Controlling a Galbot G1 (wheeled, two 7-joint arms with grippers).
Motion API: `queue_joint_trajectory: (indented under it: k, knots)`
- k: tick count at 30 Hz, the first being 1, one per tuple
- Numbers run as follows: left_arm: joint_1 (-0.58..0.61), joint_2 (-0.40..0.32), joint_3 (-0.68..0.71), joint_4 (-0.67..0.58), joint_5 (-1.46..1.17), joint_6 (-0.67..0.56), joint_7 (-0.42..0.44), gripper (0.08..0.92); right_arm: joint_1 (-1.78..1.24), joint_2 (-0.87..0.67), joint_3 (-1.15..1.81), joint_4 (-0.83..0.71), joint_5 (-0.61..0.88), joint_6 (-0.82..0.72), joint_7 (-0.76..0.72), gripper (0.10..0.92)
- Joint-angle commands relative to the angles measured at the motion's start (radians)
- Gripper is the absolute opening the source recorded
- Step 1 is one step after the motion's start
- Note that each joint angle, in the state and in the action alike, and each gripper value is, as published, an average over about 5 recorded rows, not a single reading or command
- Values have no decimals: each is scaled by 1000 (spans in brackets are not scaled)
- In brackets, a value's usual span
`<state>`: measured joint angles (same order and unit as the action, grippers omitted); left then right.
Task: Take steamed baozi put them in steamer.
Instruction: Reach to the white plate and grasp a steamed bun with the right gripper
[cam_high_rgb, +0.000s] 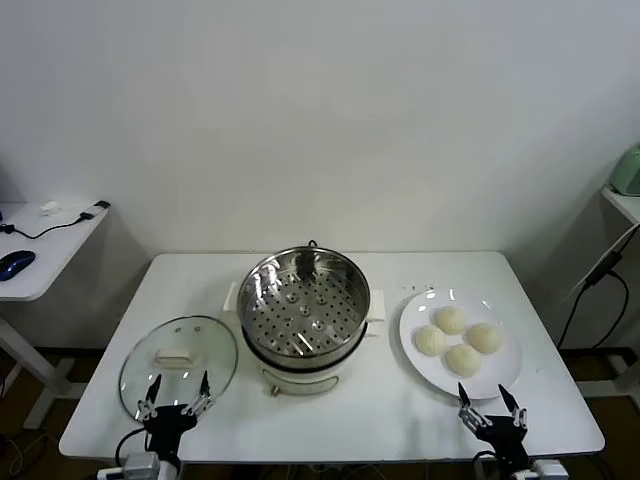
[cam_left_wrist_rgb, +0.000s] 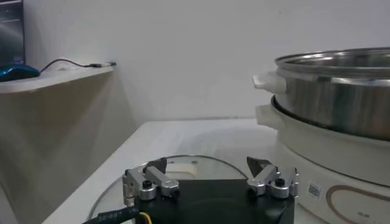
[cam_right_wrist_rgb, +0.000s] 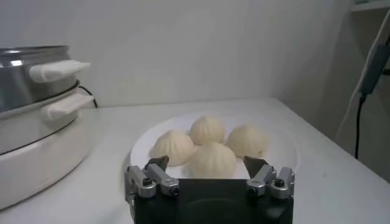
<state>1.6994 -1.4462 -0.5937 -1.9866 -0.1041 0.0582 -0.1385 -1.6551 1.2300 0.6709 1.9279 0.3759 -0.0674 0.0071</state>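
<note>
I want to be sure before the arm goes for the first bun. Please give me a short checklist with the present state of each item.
1. Steamer uncovered, tray bare: ok.
2. Glass lid lying on the table, left of the steamer, out of the path: ok.
3. Four baozi together on the white plate, right of the steamer: ok.
4. Right gripper open, at the plate's near edge, holding nothing: ok.
5. Left gripper open, over the lid's near edge, holding nothing: ok.
6. Whether the baozi stick to each other: cannot tell.
</note>
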Motion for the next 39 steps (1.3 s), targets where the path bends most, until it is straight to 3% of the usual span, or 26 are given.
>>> queue_joint_trajectory:
  k: [1,6,10,15,20,24,28,33,39]
  knots:
    - [-1,9,12,-1,2,2,-2,823,266,-138,33,-16,-18,-163,-8,823]
    - [-3,21,20,3,2,4,-3,823,559,-328,-96,-179,-44,-215,-46,823]
    - [-4,33,24,3,-4,4,-4,823,814,-518,-349,-319,-109,-242,-175,823]
    - [-11,32,30,8,-8,5,-3,823,1115,-741,-739,-441,-142,-263,-452,823]
    - [-16,27,39,17,-6,4,-1,823,1477,-873,-1188,-565,-193,-99,-827,823]
    - [-19,24,42,27,-4,2,-1,823,1786,-871,-1548,-644,-211,33,-1044,823]
    - [-20,21,42,35,-3,1,-1,823,2042,-803,-1858,-711,-223,60,-1151,823]
    - [-24,23,40,49,-2,-3,-1,823,2175,-682,-2082,-788,-198,37,-1176,823]
    - [-30,23,36,72,-2,-8,-1,823,2124,-533,-2110,-899,-122,-42,-1129,823]
